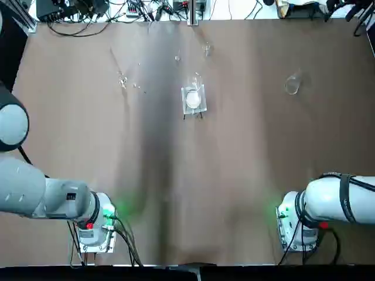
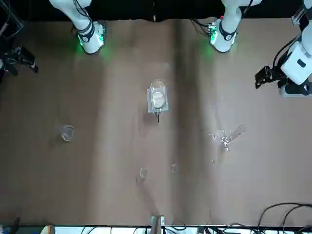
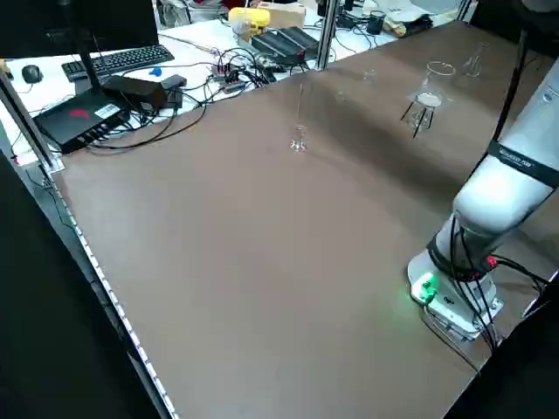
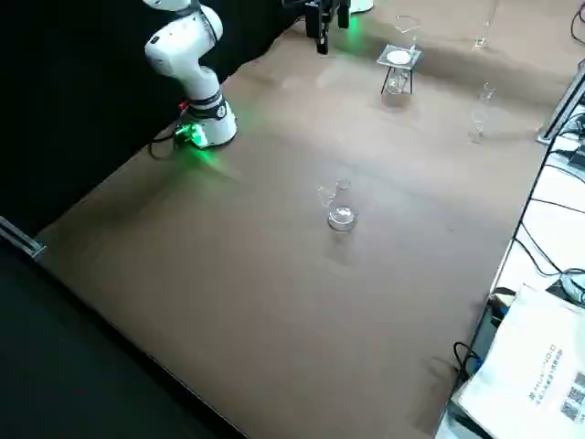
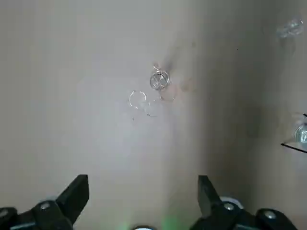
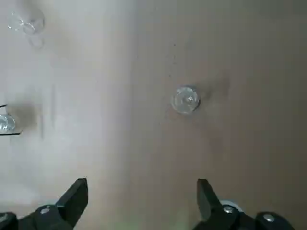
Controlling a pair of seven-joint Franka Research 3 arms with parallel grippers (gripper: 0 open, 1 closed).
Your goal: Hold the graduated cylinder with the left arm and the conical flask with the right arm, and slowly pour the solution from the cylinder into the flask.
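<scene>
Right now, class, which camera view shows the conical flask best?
The right side view: the conical flask stands clear there, its round body and narrow neck outlined. Top, front and right wrist views show it from above, its profile less clear.

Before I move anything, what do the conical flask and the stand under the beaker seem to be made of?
The conical flask looks like clear, glossy glass: the table shows through and its rim glints. The stand seems to have thin, dark legs, probably painted metal, though the finish is unclear.
</scene>
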